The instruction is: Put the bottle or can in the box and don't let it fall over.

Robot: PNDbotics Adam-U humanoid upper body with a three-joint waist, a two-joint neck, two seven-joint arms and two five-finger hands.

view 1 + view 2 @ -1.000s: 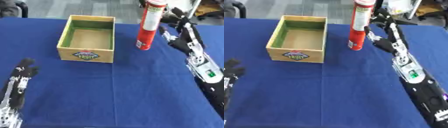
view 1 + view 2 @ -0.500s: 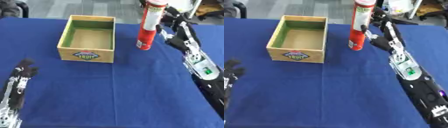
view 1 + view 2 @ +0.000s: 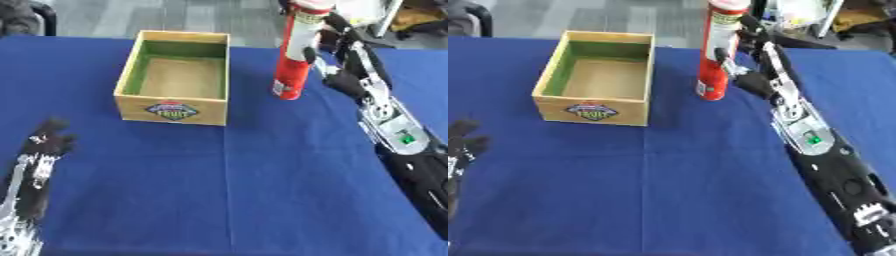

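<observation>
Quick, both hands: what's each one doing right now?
Left hand: open, idle near the lower left, holding nothing.
Right hand: at the upright red can; whether it grips it cannot be told.

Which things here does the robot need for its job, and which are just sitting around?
For the job:
tall red and white can
open wooden box with green inside
right hand beside the can

Just there:
blue tablecloth
left hand, idle, lower left

One tall red cylindrical can (image 3: 293, 55); one open wooden box with green-painted inner walls (image 3: 177, 76); both on one blue-clothed tabletop (image 3: 227, 190).
</observation>
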